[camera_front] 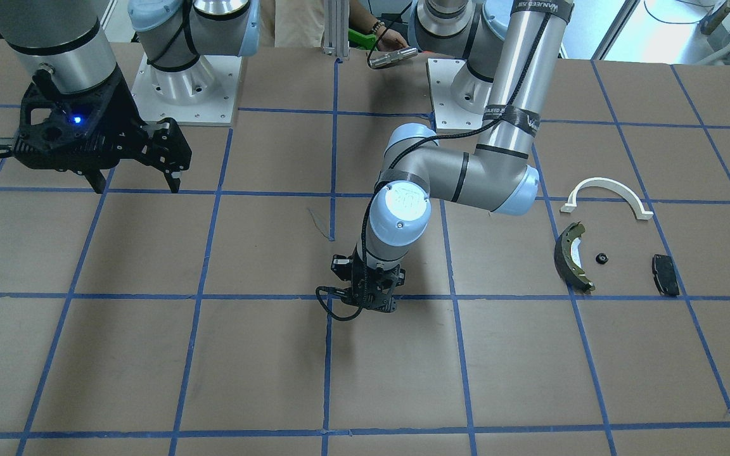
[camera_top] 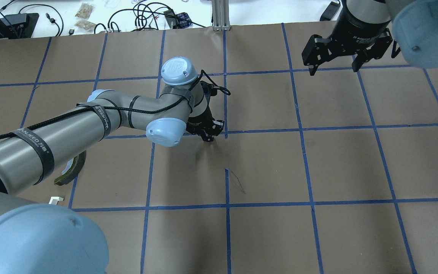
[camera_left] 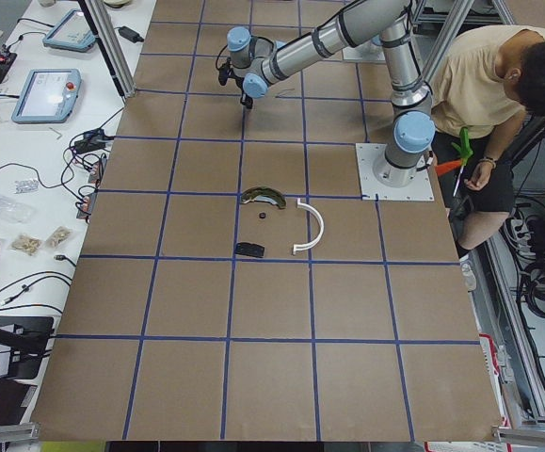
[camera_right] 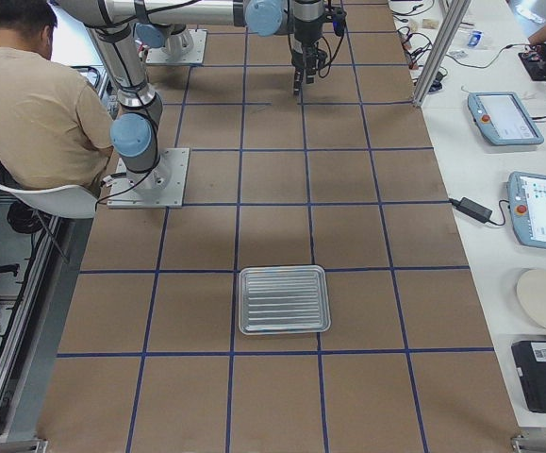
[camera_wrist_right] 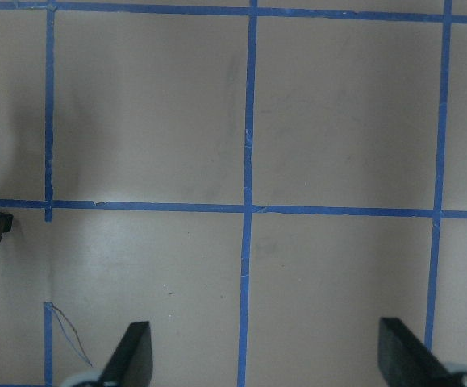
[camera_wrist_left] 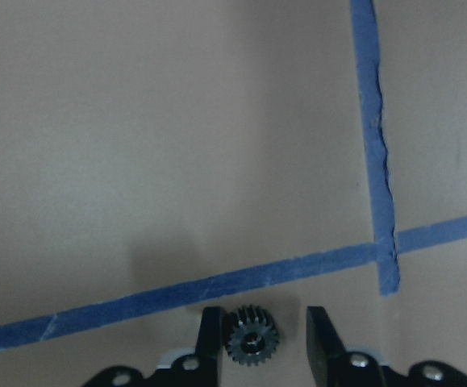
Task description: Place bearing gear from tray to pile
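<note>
Straddling one gear [camera_wrist_left: 251, 342], left claw [camera_wrist_left: 264, 324], one tray [camera_right: 284, 271]

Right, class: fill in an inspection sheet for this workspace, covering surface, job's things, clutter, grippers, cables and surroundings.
Surface: brown table marked with a blue tape grid.
Job's things: small black gear between the left gripper's fingers, close to one and clear of the other; tray, nothing seen on it; pile of brake shoe, white arch, black pad and a small black round part.
Clutter: nothing seen.
Grippers: left gripper open, down around the gear; right gripper open, empty, raised.
Cables: black cable strapped along the left arm.
Surroundings: seated operator; teach pendants on a side bench.
</note>
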Tool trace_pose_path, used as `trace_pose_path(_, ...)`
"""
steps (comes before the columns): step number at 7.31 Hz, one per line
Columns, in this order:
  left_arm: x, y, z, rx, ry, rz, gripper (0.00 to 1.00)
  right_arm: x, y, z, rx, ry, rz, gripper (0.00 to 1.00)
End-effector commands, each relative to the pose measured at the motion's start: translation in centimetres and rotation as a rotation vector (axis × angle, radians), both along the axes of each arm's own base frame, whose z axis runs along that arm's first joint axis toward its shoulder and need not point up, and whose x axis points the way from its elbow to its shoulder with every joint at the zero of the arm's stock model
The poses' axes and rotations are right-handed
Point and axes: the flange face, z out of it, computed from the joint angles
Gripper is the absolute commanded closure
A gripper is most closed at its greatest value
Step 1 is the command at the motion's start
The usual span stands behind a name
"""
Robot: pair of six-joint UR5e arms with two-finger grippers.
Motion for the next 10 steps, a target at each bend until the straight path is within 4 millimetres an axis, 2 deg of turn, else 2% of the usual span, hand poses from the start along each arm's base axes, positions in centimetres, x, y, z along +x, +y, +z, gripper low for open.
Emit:
trace_pose_path(1, 0.5, -0.6, 2.0, -0.021, 0.007, 0.005, 1.00, 0.0, 0.0, -0.1, 0.001, -0.001, 0.003, 0.00)
trace_pose_path(2, 2.2, -2.0, 3.8, -0.016, 0.004, 0.032, 1.00, 0.0, 0.0, -0.1, 0.001, -0.001, 0.003, 0.00)
trace_pose_path(3, 6.7, -5.1, 7.0, 0.007, 0.001, 0.086, 1.00, 0.0, 0.0, -0.1, 0.001, 0.001, 0.003, 0.00)
trace_pose_path(4, 12.1, -7.8, 10.8, 0.043, -0.001, 0.122, 1.00, 0.0, 0.0, -0.1, 0.001, 0.002, 0.003, 0.00)
trace_pose_path(5, 17.6, -9.3, 13.9, 0.061, -0.006, 0.137, 1.00, 0.0, 0.0, -0.1, 0.001, 0.002, 0.003, 0.00)
trace_pose_path(6, 23.2, -10.0, 15.5, 0.064, -0.032, 0.144, 1.00, 0.0, 0.0, -0.1, 0.001, 0.004, 0.003, 0.00)
trace_pose_path(8, 35.7, -9.2, 14.6, 0.088, -0.021, 0.116, 1.00, -0.1, 0.0, -0.1, 0.003, 0.005, 0.003, 0.00)
trace_pose_path(9, 42.9, -7.4, 14.3, 0.138, -0.053, 0.107, 1.00, -0.1, 0.0, -0.1, 0.001, 0.005, 0.001, 0.00)
trace_pose_path(10, 48.6, -5.7, 14.0, 0.171, -0.105, 0.159, 1.00, 0.0, 0.0, 0.0, 0.000, 0.002, 0.000, 0.00)
